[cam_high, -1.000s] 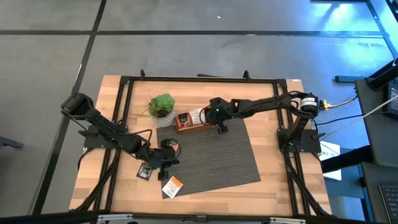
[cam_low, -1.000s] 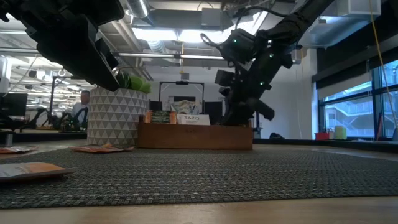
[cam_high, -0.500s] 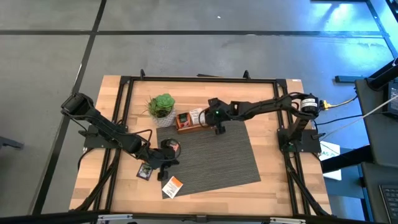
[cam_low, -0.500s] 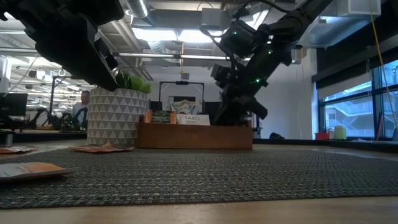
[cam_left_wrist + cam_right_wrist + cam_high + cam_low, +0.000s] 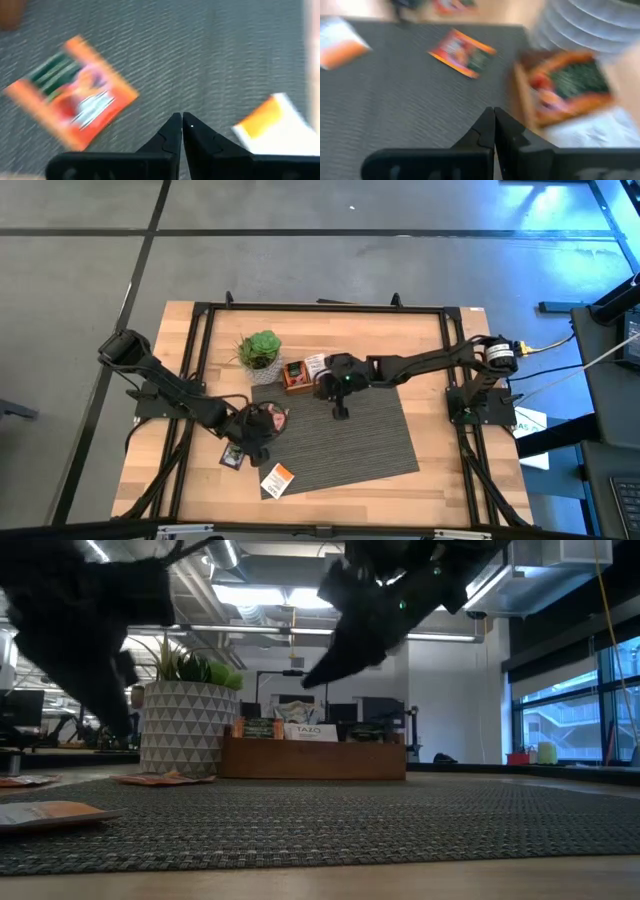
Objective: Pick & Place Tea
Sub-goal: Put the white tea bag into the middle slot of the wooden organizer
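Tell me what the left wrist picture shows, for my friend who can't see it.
The left hand, fingers shut and empty, hovers over a grey woven mat. An orange-red tea sachet lies on one side, a white-and-orange sachet on the other.

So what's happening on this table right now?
Two arms are taking tea sachets out of a wooden tray beside a potted plant. Neither holds anything now. The right pincer is shut and hangs over the grey mat just in front of the tray. The left pincer, also shut, is above an orange-red sachet, with a white-and-orange sachet nearby.
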Motion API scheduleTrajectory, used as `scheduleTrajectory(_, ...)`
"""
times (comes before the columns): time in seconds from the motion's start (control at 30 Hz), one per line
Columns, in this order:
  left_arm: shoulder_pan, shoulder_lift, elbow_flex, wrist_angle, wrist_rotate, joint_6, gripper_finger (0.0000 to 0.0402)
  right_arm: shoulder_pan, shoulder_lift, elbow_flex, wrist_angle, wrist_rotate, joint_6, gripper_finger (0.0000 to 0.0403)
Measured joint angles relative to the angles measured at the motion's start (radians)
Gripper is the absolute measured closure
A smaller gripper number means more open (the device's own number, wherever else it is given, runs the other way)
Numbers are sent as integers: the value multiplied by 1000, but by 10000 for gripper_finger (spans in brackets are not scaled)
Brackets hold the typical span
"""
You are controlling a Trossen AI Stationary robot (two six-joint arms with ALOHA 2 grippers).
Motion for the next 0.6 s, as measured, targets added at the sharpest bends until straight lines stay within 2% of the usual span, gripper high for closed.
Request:
scheduleTrajectory(0.1,-41,0,0,-54,-65,-65,387,32,9,0,64,-97,51,395)
scheduleTrajectory(0.2,-94,0,0,10,-68,-51,383,72,20,0,112,-152,97,392)
scheduleTrajectory(0.4,-213,11,0,264,-94,90,380,166,60,0,191,-126,170,343)
scheduleTrajectory(0.6,-284,107,1,452,-73,142,381,235,152,4,370,-127,342,276)
